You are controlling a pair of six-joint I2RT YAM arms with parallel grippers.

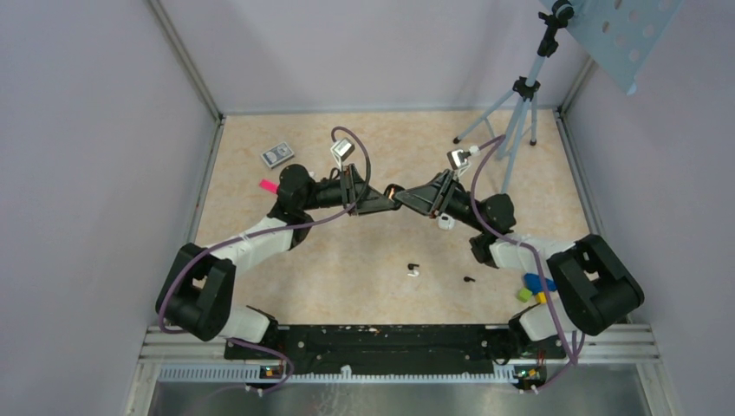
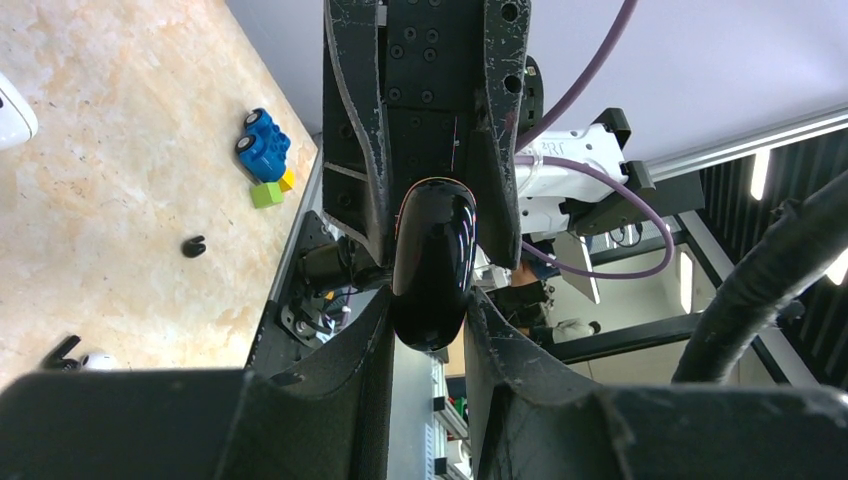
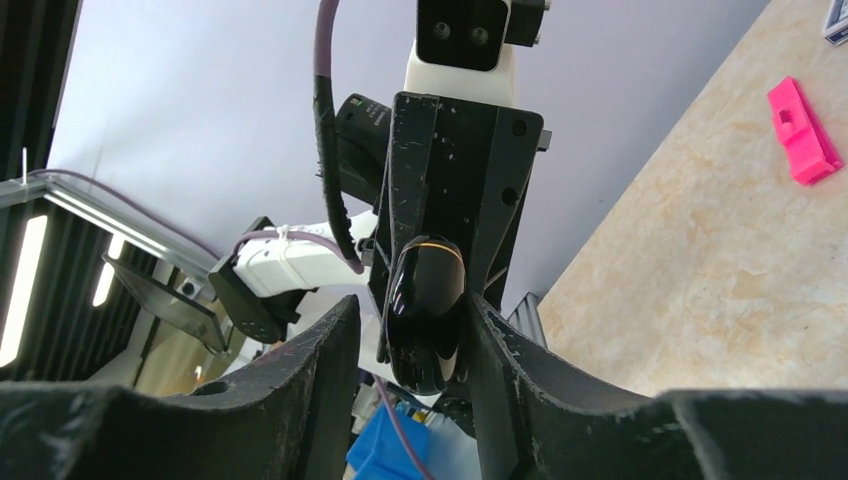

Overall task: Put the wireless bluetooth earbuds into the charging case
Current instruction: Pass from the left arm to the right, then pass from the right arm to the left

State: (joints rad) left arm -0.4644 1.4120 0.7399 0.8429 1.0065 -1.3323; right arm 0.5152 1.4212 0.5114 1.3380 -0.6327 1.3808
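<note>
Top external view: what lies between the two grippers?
A glossy black oval charging case, clamped by the left gripper and between the right gripper's part-open fingers; both wrist views show it.

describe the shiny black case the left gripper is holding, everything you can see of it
The charging case is a glossy black, smooth oval pod, plastic by the look, with light streaks reflected on it. No open lid shows. It is held off the table near its middle, one end clamped by the left gripper, the other between the right gripper's part-open fingers. Nothing else touches it.
</note>
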